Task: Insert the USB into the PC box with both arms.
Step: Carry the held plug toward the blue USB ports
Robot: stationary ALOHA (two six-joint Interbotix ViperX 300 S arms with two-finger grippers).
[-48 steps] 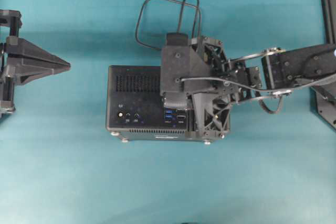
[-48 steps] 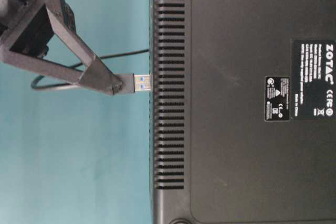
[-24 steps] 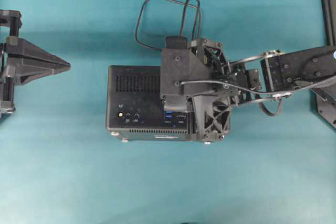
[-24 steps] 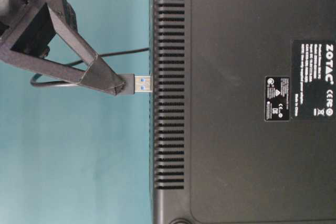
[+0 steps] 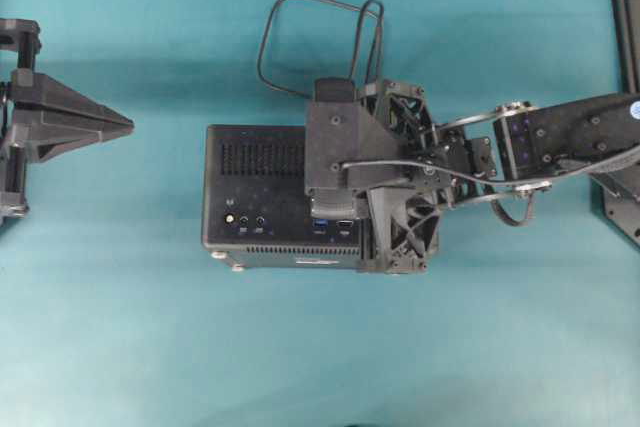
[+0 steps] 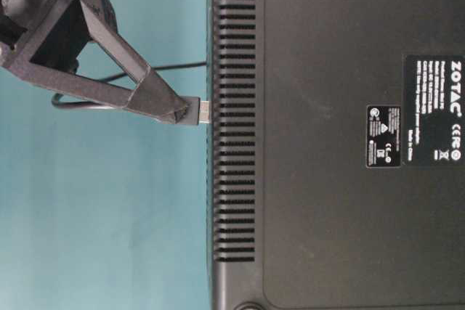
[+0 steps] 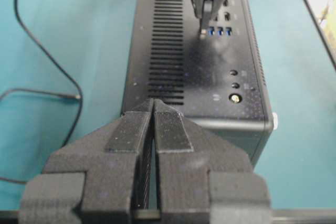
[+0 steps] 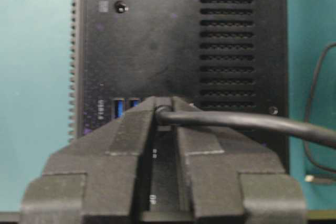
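The black PC box [image 5: 255, 182] lies on the teal table with its port face up. My right gripper [image 6: 178, 110] is shut on the USB plug [image 6: 196, 112], and only a short bit of the plug's metal tip shows against the port face [image 6: 218, 110]. In the right wrist view the right gripper [image 8: 164, 103] pinches the plug, and the cable [image 8: 236, 121] runs off to the right beside two blue ports [image 8: 126, 107]. The cable loop [image 5: 300, 37] lies behind the box. My left gripper [image 5: 125, 125] stays shut and empty, left of the box and apart from it [image 7: 153, 103].
A black frame rail [image 5: 625, 7] runs along the right edge. The cable's slim free end [image 7: 73, 96] rests on the table behind the box. The box [image 7: 210, 61] has a vent grille [image 7: 168, 35] and audio jacks [image 7: 234, 78].
The right gripper has pushed the plug toward the port face; the metal tip showed at full length before and is now mostly out of sight. The left arm has not moved.
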